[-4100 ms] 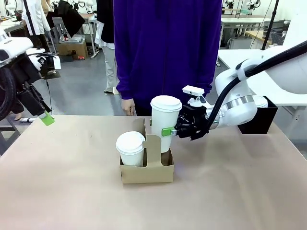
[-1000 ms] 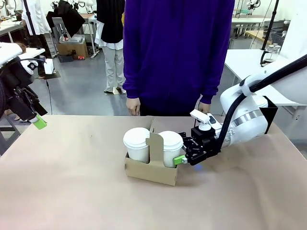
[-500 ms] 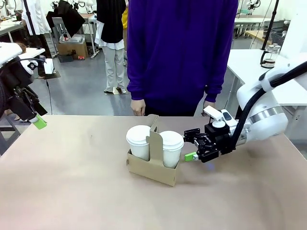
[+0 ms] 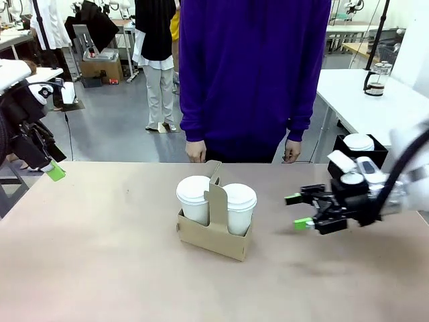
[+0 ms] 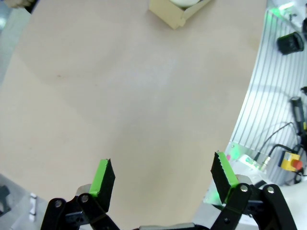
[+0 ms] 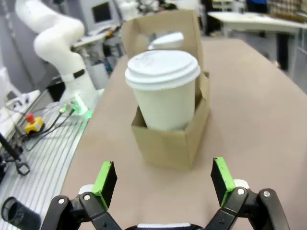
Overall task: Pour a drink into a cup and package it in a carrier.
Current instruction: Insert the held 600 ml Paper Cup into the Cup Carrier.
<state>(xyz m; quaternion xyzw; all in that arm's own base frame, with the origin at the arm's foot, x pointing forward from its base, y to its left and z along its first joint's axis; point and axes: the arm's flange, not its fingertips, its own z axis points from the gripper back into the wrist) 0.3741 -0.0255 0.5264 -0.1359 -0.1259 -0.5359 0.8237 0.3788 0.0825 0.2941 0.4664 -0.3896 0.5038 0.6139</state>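
carrier point(image 4: 216, 231), mid-table, right fingers point(image 4: 293, 199) apart

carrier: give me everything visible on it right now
The carrier is plain brown cardboard with two pockets and a tall centre handle tab with a cut-out. It sits flat on the table, turned slightly askew, mid-table. Each pocket holds an upright white lidded cup. Both grippers are clear of it.

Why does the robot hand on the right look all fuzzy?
In the front view the right gripper is smeared, probably by motion blur, while the brown cardboard carrier looks sharp. In the right wrist view the white lidded paper cup is slightly soft, and the background behind it is out of focus.
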